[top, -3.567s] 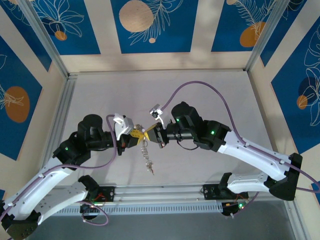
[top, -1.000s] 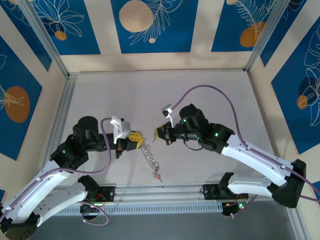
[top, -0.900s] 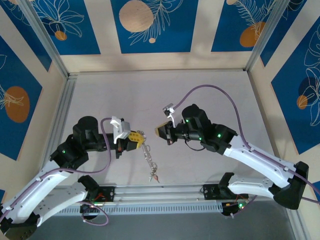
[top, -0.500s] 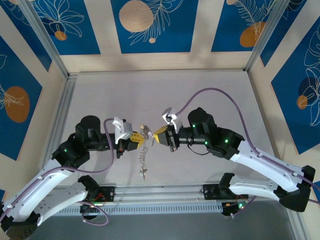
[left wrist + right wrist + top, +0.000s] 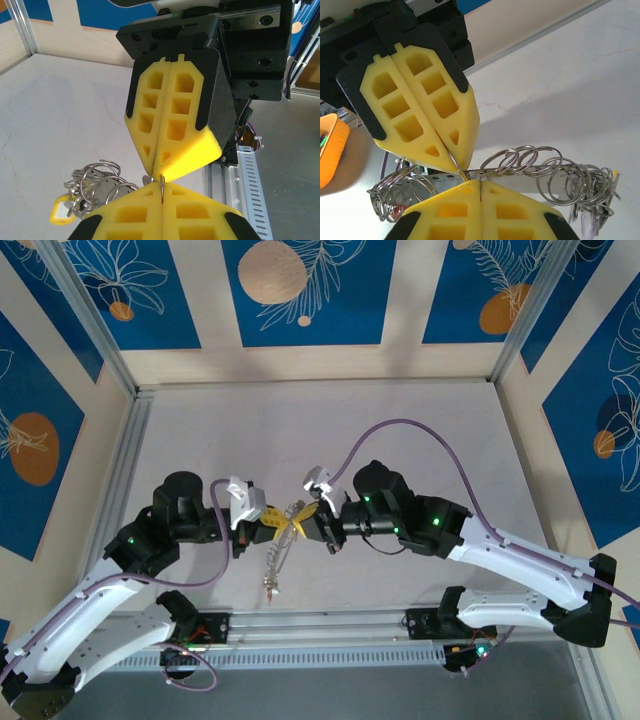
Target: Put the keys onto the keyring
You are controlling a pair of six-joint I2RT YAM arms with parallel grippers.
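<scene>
**Now: 2 clenched tips on 1 thin wire**

Above the pale, faintly cracked table point(image 5: 400, 430), at mid-width. Reaching inward from the near edge on the white left arm point(image 5: 100, 595) and the white right arm point(image 5: 520, 560), elbows bent, wrists turned level to face each other. Meeting tip to tip: yellow-padded left gripper point(image 5: 272, 524) clenched, yellow-padded right gripper point(image 5: 306, 521) clenched likewise, both nipping the thin grey metal wire keyring point(image 5: 454, 162) at nearly the same spot. Hanging below that pinch, a dangling string of small metal keys point(image 5: 272, 575) and silvery split rings point(image 5: 545, 170), with 1 little yellow plastic tag point(image 5: 60, 210) among them. Contact between its low end and the table: unclear.

Probably light, but loose and swingy as a bunch. Stiff yet springy and slick in the wire itself, so liable to twist or slip in a pinch. Best taken on bare wire, away from the bunch, with fingertips only.
</scene>
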